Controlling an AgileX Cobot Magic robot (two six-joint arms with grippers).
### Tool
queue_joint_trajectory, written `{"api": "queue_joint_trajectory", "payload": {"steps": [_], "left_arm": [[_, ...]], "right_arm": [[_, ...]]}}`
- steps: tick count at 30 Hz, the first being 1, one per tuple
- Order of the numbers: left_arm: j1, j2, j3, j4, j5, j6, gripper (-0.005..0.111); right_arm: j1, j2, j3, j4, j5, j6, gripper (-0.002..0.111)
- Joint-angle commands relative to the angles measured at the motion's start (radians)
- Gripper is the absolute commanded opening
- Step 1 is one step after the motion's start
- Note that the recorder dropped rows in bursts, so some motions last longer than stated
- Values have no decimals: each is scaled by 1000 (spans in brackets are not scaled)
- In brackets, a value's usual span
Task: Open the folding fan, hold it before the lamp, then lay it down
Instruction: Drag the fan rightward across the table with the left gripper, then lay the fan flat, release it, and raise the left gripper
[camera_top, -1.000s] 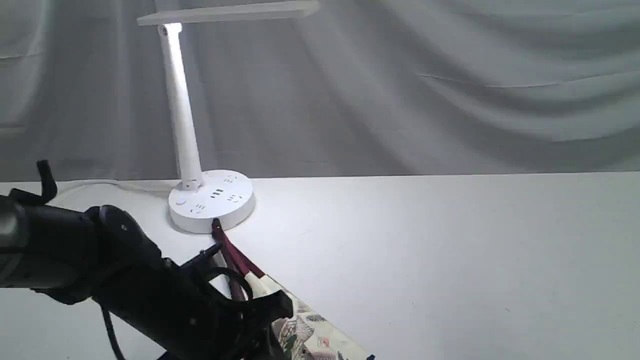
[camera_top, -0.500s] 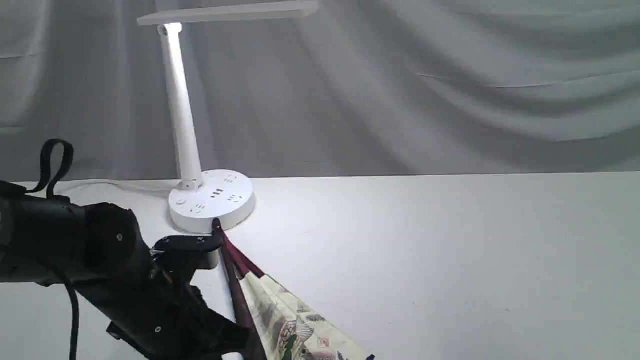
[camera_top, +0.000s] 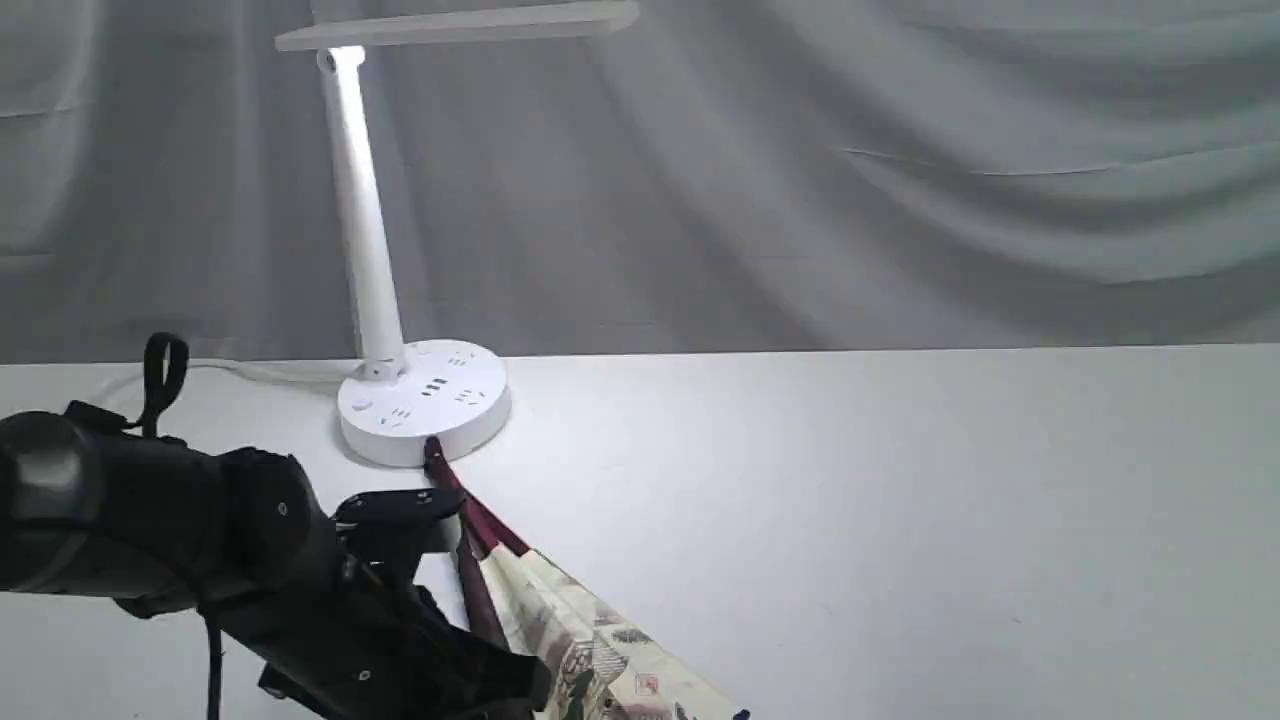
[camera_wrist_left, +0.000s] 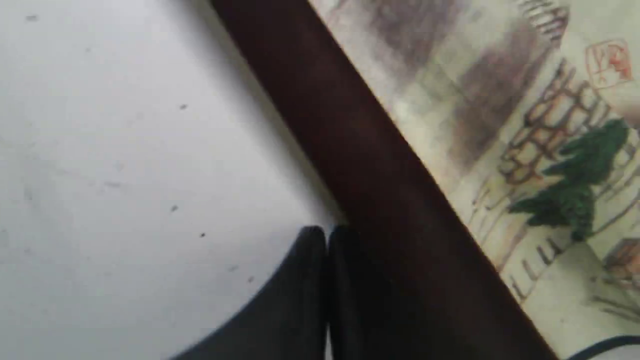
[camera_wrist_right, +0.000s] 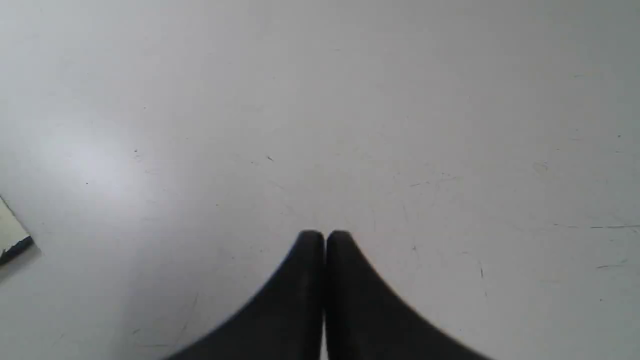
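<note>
Left arm (camera_top: 200, 540) has dropped beside the half-cropped folding fan (camera_top: 590, 640) — left fingers (camera_wrist_left: 310, 280) and right fingers (camera_wrist_right: 350, 280) closed.

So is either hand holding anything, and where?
Nothing is held. The left hand is shut empty beside the folding fan's dark rib; the right hand is shut above the table.

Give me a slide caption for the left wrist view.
Left gripper, jaws shut on nothing, tips at the dark maroon rib of the folding fan on the white table.
</note>
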Motion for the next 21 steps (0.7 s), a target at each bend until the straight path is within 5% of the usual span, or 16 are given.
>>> {"api": "queue_joint_trajectory", "payload": {"steps": [1,11,21], "left_arm": [[-57,23,1,-11,-62,22,0],[-171,60,-6,-11,-254,24,0],[-199,185,-209,-11,-100,24,0]], "right_arm": [[0,0,0,8,-3,-9,0],[0,0,0,8,-3,-9,0],[0,0,0,8,-3,-11,0]]}}
